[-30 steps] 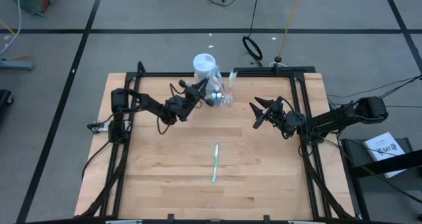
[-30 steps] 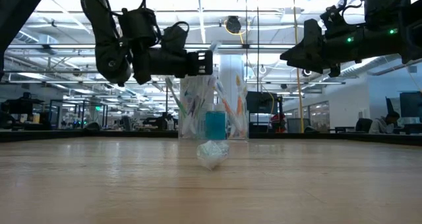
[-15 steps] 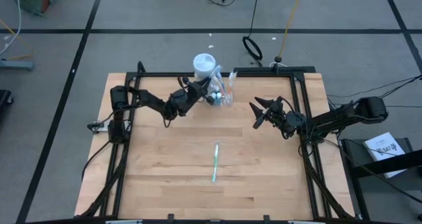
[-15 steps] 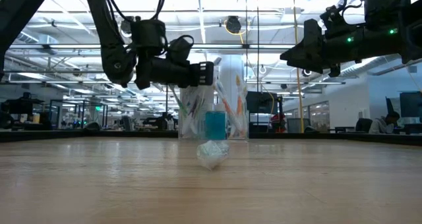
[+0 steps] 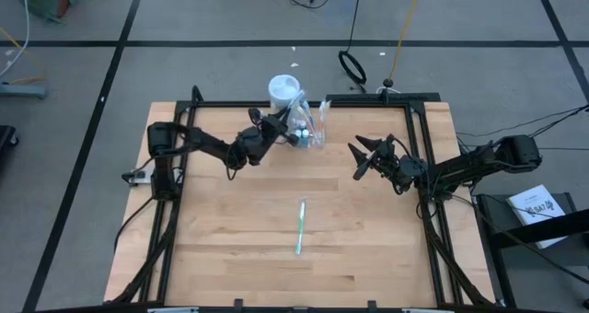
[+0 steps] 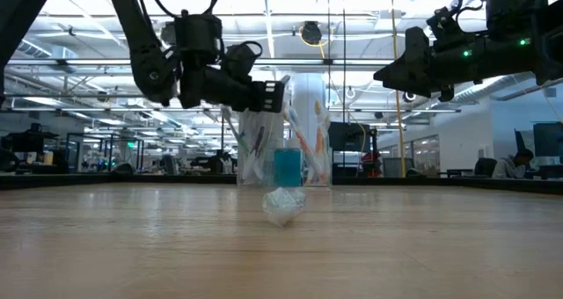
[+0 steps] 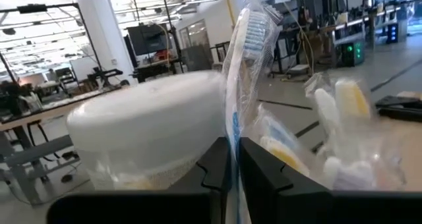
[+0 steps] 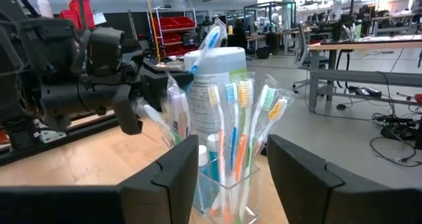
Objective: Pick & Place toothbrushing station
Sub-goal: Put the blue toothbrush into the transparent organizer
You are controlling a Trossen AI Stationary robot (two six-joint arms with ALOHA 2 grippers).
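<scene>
1. High view: the cup [image 5: 311,129] of brushes is seen at the far edge of the wooden surface [image 5: 230,239], just beside the white-lidded jar [image 5: 284,89]. The left gripper [image 5: 287,126] is held against the cup's left side. The right gripper [image 5: 355,160] is kept apart from the cup, to its right, above bare wood. One wrapped brush [image 5: 300,226] is seen lying alone near the middle of the surface, well apart from the cup.

2. Low view: the left gripper [image 6: 274,95] is seen raised at the level of the cup's top, in front of the cup [image 6: 283,149] and jar. A teal tube [image 6: 287,167] is visible inside the cup. The loose brush [image 6: 283,203] is seen end-on, lying on the surface in front of the cup. The right gripper [image 6: 391,72] is held high and to the right.

3. Left wrist view: the jaws are seen nearly clenched, with a wrapped blue-bristled brush [image 7: 249,59] pinched in the narrow gap between them. The jar lid [image 7: 148,118] is seen just beside it, and further wrapped brushes [image 7: 336,109] on the other side.

4. Right wrist view: the jaws are seen released, spread wide with nothing between them, facing the cup [image 8: 227,171]. Upright brushes [image 8: 231,112] are held in the cup, with the jar [image 8: 217,85] behind. The left gripper [image 8: 138,105] is seen touching a brush at the cup's side.
</scene>
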